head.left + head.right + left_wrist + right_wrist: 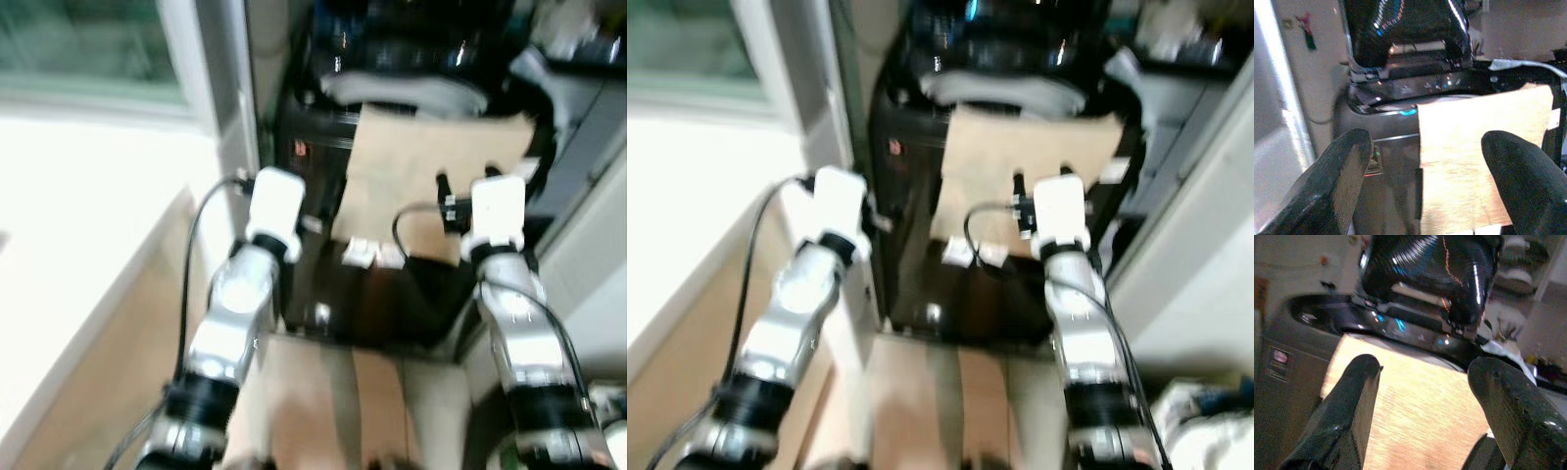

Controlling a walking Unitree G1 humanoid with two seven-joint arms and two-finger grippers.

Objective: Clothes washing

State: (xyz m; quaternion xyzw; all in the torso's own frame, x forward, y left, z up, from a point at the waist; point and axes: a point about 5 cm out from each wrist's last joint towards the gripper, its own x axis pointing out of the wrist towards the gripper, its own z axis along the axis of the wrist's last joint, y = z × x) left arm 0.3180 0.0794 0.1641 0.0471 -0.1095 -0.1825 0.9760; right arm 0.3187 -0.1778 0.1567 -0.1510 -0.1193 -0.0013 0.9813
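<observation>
A black top-loading washing machine (313, 147) stands straight ahead with its glossy lid (1405, 29) raised. A tan sheet of cardboard or paper lies flat over the machine's front. Both silver arms are raised toward it. My left gripper (1432, 147) is open, short of the machine's front left corner, with the sheet's left edge showing between its fingers (1347, 171). My right gripper (1422, 377) is open too, facing the middle of the sheet, with nothing held. The eye views are blurred.
A white window frame post (220, 98) and a bright sill (88, 215) lie to the left of the machine. A grey cabinet (588, 245) stands close on the right. Tan floor (333, 411) lies below, with white items (1205, 431) at the lower right.
</observation>
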